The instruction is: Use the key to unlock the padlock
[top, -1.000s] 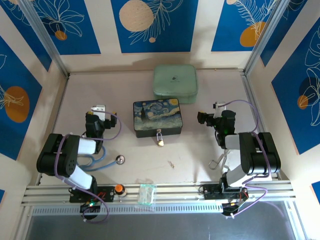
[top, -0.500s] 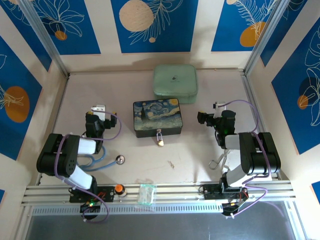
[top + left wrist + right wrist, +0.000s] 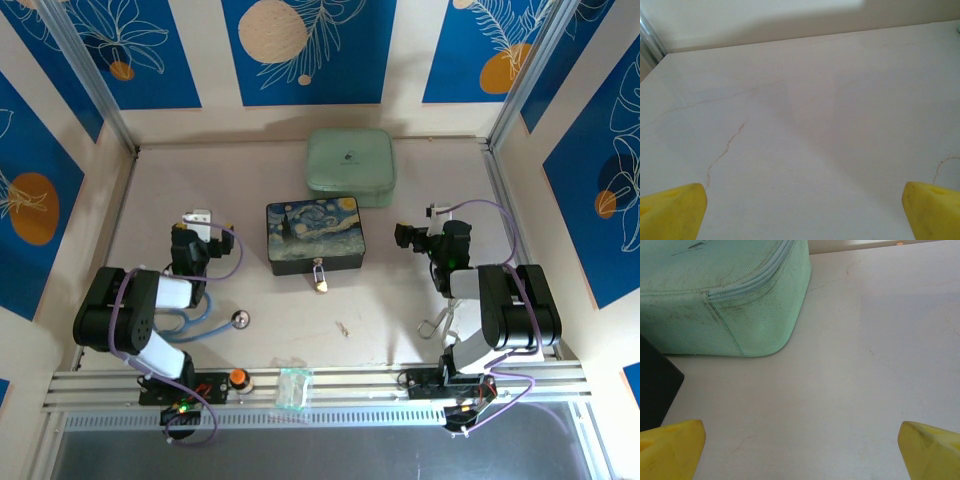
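The small brass padlock (image 3: 320, 281) hangs by its silver shackle from the front clasp of the painted tin box (image 3: 317, 235), mid-table. The thin silvery key (image 3: 342, 327) lies flat on the table, a little nearer and to the right of the padlock. My left gripper (image 3: 198, 217) rests left of the box; its yellow fingertips (image 3: 670, 212) stand wide apart over bare table, so the left gripper (image 3: 805, 215) is open and empty. My right gripper (image 3: 432, 212) sits right of the box. The right gripper (image 3: 800, 450) is also open, with nothing between its fingertips (image 3: 930, 450).
A mint-green zip case (image 3: 350, 167) stands behind the box, and its corner (image 3: 715, 295) is close ahead-left of the right gripper. The box's dark corner (image 3: 655, 390) shows at left. A round silver knob (image 3: 240, 319), an orange button (image 3: 238, 377) and a clear bag (image 3: 293, 388) lie near the front rail.
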Controlling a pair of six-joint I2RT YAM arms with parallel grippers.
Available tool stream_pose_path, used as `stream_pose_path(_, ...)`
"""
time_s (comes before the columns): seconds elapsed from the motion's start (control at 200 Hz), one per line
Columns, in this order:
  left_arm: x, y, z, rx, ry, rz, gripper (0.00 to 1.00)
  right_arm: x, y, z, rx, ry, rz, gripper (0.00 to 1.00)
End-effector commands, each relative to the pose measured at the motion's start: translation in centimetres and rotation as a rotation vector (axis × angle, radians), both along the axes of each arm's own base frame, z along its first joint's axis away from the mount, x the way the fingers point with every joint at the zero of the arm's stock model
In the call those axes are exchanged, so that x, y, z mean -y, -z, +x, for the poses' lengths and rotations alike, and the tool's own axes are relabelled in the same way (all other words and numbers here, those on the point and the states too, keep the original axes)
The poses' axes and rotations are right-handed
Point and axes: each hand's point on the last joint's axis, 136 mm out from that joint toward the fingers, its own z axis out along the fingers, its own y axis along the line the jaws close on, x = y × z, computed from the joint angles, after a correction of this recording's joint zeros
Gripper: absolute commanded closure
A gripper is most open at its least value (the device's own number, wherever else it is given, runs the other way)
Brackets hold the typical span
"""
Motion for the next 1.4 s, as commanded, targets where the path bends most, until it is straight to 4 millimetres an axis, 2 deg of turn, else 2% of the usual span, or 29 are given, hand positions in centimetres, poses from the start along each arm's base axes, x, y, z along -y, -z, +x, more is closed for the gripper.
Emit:
stream_pose_path(0.0,-0.1,0.4,0.0,-0.01,0.011,0.003,0.01,-0.1,-1.0,0.6,0.031,-0.017,-0.008,0.01)
stream_pose_path(0.18,-0.3,-0.2,-0.3,0.015,0.003,0.002,0.01,-0.1,-1.2,0.5,0.038,-0.016,-0.006,0.01)
stream_pose_path(0.28,-0.8,-2.2,-1.0,0.025,-0.026,0.006,0.01,0.1,-2.7,0.3,0.038,0.003,-0.017,0.01)
stream_pose_path(0.38,-1.9,-5.2,-1.8,0.043,-0.093,-0.018,0.01,0.6,-4.7,-0.1,0.0,0.044,0.004,0.01)
stream_pose_path(0.45,-1.9,-7.3,-2.1,0.057,-0.118,-0.107,0.01,0.5,-6.1,-0.7,-0.005,0.058,0.036,0.01)
stream_pose_path(0.56,-1.6,-9.5,-3.1,0.04,-0.164,-0.308,0.01,0.3,-8.7,-2.2,-0.006,0.076,0.132,0.01)
stream_pose_path(0.64,-1.4,-10.0,-4.2,0.053,-0.206,-0.515,0.01,0.9,-10.0,-3.7,-0.049,0.163,0.268,0.01)
stream_pose_path(0.715,0.5,-11.2,-4.8,0.068,-0.108,-0.634,0.01,-0.1,-11.2,-5.2,-0.078,0.109,0.361,0.01)
stream_pose_path(0.785,1.6,-10.5,-5.7,-0.019,-0.097,-0.744,0.01,-1.8,-11.8,-6.6,-0.108,0.013,0.425,0.01)
stream_pose_path(0.87,4.6,-10.2,-6.8,-0.154,0.015,-0.814,0.01,-3.4,-11.6,-8.1,-0.19,-0.054,0.464,0.01)
stream_pose_path(0.941,6.7,-9.5,-8.0,-0.256,0.058,-0.843,0.01,-4.3,-10.6,-9.3,-0.288,-0.072,0.478,0.01)
stream_pose_path(1.051,9.3,-8.6,-10.2,-0.344,0.091,-0.759,0.01,-6.6,-9.1,-11.0,-0.404,-0.142,0.485,0.01)
stream_pose_path(1.201,13.3,-8.1,-12.6,-0.42,0.179,-0.732,0.01,-9.9,-7.1,-13.6,-0.516,-0.215,0.373,0.01)
stream_pose_path(1.396,18.0,-6.2,-15.6,-0.535,0.252,-0.73,0.01,-14.3,-4.4,-17.9,-0.646,-0.327,0.261,0.04)
